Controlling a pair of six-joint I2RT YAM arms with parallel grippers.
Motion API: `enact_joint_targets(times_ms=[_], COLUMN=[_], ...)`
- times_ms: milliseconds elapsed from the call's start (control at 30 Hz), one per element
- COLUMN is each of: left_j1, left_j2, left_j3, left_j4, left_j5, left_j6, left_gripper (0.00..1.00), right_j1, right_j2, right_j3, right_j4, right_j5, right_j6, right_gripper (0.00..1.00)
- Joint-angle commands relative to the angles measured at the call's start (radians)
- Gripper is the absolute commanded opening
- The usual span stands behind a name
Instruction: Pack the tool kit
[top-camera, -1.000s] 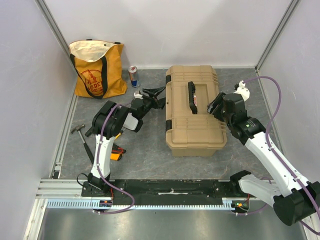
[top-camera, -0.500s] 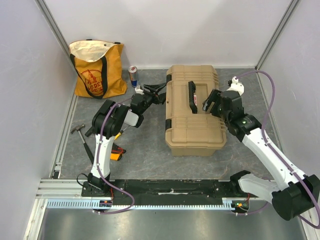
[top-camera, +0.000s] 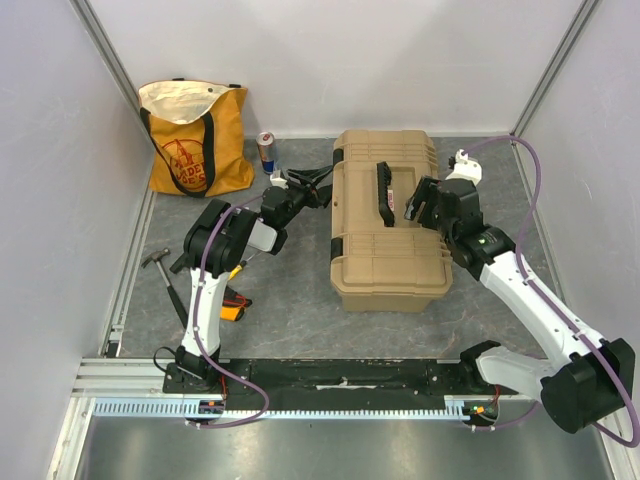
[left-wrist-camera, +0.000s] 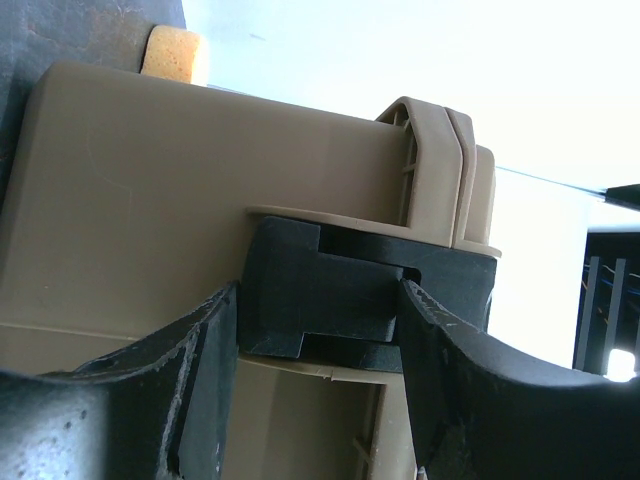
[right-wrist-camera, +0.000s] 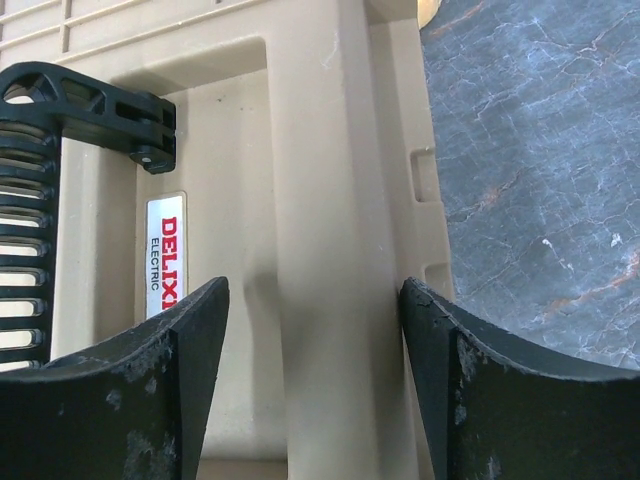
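Grey table (top-camera: 290, 300): toolbox (top-camera: 390, 255), tote (top-camera: 195, 150), can (top-camera: 267, 152), hammer (top-camera: 158, 258), meter (top-camera: 233, 311).

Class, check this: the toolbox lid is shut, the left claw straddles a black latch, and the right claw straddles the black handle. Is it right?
No. The right claw straddles a tan lid rib, beside the handle, as the right wrist view shows. Rest holds.

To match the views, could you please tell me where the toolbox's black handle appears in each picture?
Top: handle in the middle of the toolbox.
Left wrist: not in it.
Right wrist: handle at the left edge.
Shared landmark: the tan toolbox.
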Motion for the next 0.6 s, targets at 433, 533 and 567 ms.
enact_joint_targets(times_ms=[433,533,567], left_j1=[0.011,0.016,0.016], left_j2=[-0.095,-0.115,-0.121], left_j3=[-0.014,-0.039,-0.046], left_j4=[0.410,0.379,0.371], left_j5=[0.059,0.059,0.058], left_j6=[0.131,0.175,0.189], left_gripper=[0.02,0.02,0.02], right_j1=[0.023,0.026,0.026], right_j2=[0.099,0.100,0.100], right_j3=[-0.113,-0.111,-0.114], right_j4=[-0.243,-0.237,-0.238], right_j5=[-0.146,-0.144,-0.141], right_j6=[0.044,0.046,0.047], right_gripper=[0.73,0.73,0.73])
